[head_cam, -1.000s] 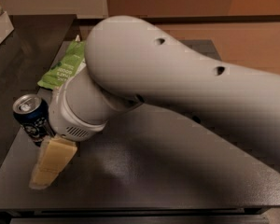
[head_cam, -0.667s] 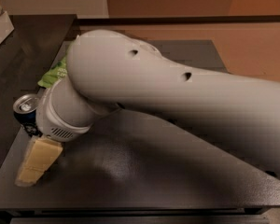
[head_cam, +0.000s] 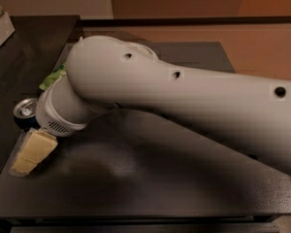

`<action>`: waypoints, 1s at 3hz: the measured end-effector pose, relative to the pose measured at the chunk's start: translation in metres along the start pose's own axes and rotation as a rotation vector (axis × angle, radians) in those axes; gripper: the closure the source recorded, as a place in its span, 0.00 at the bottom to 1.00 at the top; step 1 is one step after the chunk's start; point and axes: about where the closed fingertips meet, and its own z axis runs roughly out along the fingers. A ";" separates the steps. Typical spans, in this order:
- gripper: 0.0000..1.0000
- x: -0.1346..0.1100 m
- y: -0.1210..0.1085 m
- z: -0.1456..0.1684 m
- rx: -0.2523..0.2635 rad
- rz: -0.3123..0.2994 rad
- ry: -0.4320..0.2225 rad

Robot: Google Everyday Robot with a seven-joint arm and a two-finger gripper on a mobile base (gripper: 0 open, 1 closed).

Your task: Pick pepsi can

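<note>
The pepsi can stands upright near the left edge of the dark table; its silver top and a strip of navy side show, the rest is hidden behind my arm. My gripper reaches down at the table's left front, right in front of and beside the can. One cream-coloured finger shows; the other is hidden by the wrist. My big grey arm crosses the view from the right.
A bright green snack bag lies behind the can, mostly hidden by the arm. A light box corner sits at the far left on a dark counter. The table's left edge is close to the can.
The arm has swung further left and toward the can; more of the can is now covered by the wrist, and the finger sits closer to the table's left edge.
</note>
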 end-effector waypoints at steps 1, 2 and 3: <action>0.18 -0.002 -0.010 -0.002 0.008 0.037 -0.022; 0.42 -0.002 -0.013 -0.005 0.001 0.052 -0.036; 0.65 -0.004 -0.015 -0.009 -0.007 0.055 -0.048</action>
